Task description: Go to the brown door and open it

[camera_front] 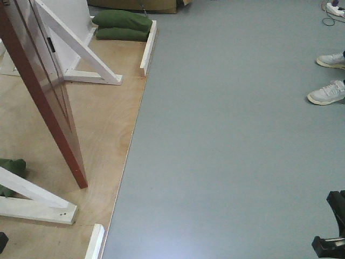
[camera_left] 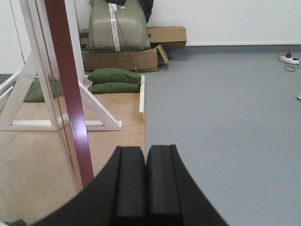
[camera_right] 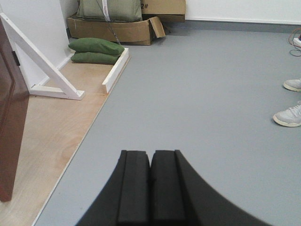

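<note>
Left gripper [camera_left: 145,155] and right gripper [camera_right: 150,157] both pressed shut, empty. Risk: driving closer could clip the brown door [camera_front: 51,113] edge.

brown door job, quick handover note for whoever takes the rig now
Left hand: shut, empty.
Right hand: shut, empty.
Brown door: left of the base on the plywood platform, angled away from its white frame braces, seemingly swung open; handle out of view.
Done: rig is at the door; it looks open.
Left: confirm the opening; neither hand touches it.
</note>
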Robot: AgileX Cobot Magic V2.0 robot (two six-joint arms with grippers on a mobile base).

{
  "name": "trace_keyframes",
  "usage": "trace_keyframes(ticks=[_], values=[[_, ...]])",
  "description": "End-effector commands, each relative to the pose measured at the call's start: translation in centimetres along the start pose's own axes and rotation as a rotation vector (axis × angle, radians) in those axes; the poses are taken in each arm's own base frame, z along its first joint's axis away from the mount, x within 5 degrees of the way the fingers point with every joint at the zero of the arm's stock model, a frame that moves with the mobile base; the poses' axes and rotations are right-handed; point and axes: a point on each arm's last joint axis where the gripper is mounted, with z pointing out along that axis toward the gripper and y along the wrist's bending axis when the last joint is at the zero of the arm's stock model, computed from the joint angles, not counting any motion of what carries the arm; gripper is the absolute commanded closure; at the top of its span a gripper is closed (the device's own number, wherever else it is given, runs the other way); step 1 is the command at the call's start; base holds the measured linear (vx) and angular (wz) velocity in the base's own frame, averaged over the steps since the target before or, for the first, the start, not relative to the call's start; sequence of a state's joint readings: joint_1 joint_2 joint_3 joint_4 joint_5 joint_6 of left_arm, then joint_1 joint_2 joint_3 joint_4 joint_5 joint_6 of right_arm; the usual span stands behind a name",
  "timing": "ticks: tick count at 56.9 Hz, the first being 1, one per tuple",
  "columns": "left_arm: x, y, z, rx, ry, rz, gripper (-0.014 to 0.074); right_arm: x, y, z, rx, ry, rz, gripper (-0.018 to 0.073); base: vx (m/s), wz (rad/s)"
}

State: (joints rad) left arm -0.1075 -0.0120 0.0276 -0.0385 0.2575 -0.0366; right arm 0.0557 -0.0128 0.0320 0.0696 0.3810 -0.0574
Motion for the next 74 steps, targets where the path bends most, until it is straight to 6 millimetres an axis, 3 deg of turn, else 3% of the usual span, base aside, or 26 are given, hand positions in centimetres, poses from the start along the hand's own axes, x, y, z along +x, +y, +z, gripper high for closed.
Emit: trace_keyframes(ticks=[1,74], values=[[-1.57,-0.10,-0.37,0.007,-0.117,-0.001,0.0600,-0.61,-0.06,-0.02,0.007,-0.079,-0.011,0.0559,0.28,0.00],[-1.57,-0.10,-0.37,0.007,-0.117,-0.001,0.0600,-0.63,-0.06,-0.02,0.007,-0.081,-0.011,0.0559,0.30,-0.07]])
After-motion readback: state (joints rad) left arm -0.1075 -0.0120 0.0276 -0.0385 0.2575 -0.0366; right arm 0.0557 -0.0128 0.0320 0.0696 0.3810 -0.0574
